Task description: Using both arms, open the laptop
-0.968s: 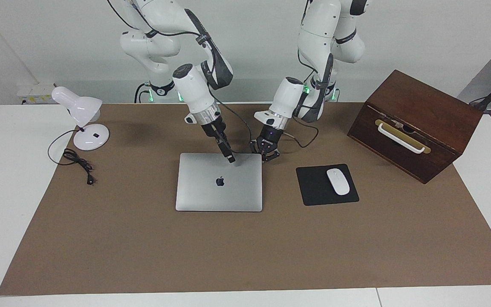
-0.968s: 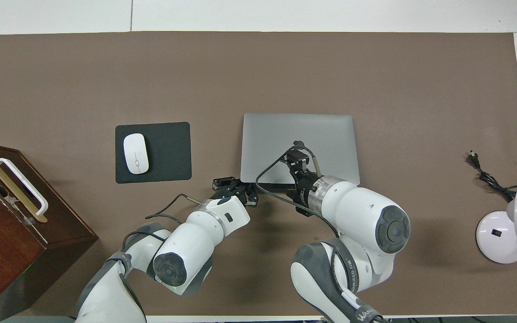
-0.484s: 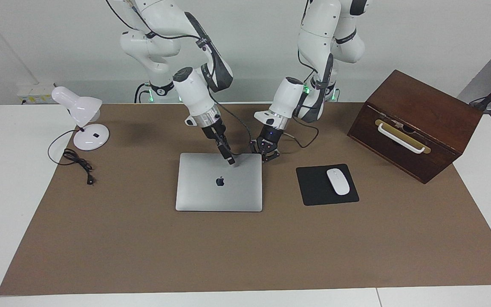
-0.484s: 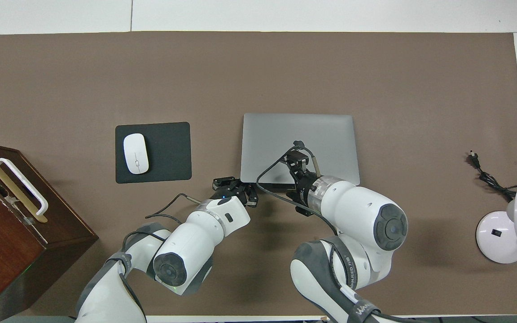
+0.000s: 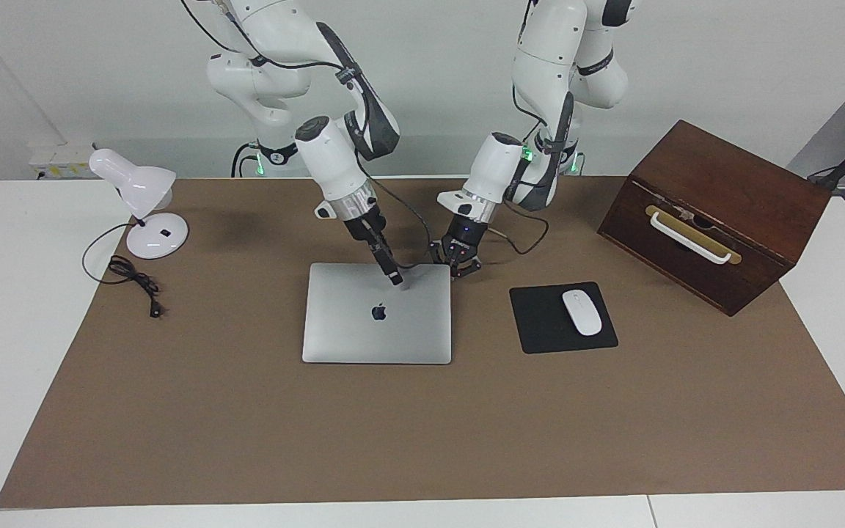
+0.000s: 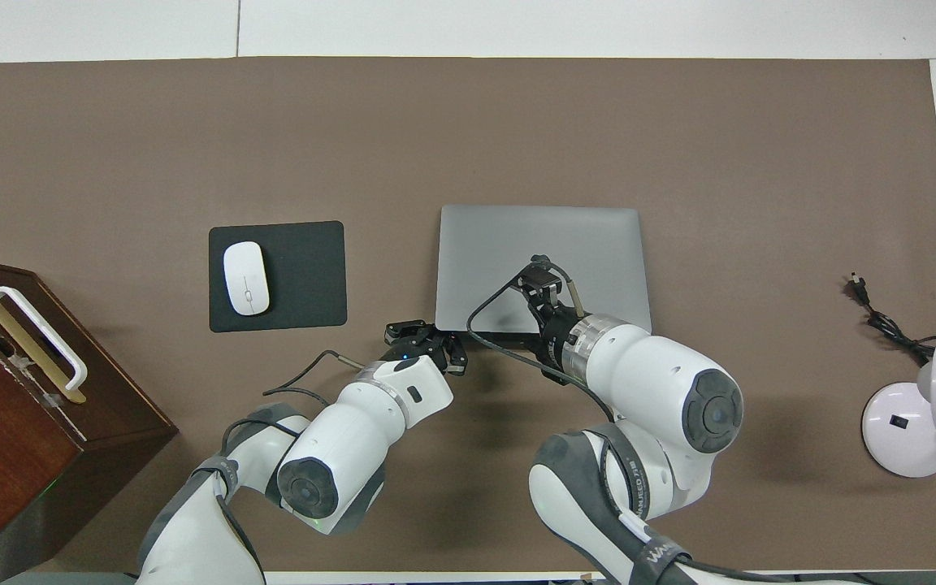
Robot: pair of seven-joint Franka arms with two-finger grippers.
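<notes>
Comparing this moment with the second before it, very little is shifting: the right arm's wrist is sinking a touch, while its tip is staying on the same spot. The laptop (image 5: pixel 377 314) is lying partly open on the brown mat (image 5: pixel 422 440), mid-table, logo up, with the black mouse pad (image 5: pixel 551 323) and white mouse (image 5: pixel 582 312) beside it toward the left arm's end. The right gripper (image 5: pixel 395 278) is slanting down toward the lid near the edge closest to the robots, tip at the lid's raised edge; I cannot tell how its fingers are standing. The left gripper (image 5: pixel 459 268) is sitting low at the laptop's corner nearest the robots on the left arm's side, fingertips together, nothing between them, and it is not budging across the second. The lamp (image 5: pixel 145 205) with its loose cord is resting toward the right arm's end, the wooden box (image 5: pixel 716 213) toward the left arm's end, both well apart from the work. My reading: both arms are settling into position and the lift is already begun; the lid is showing a gap. The right arm's re-angling is looking like an adjustment partway through opening the lid.
</notes>
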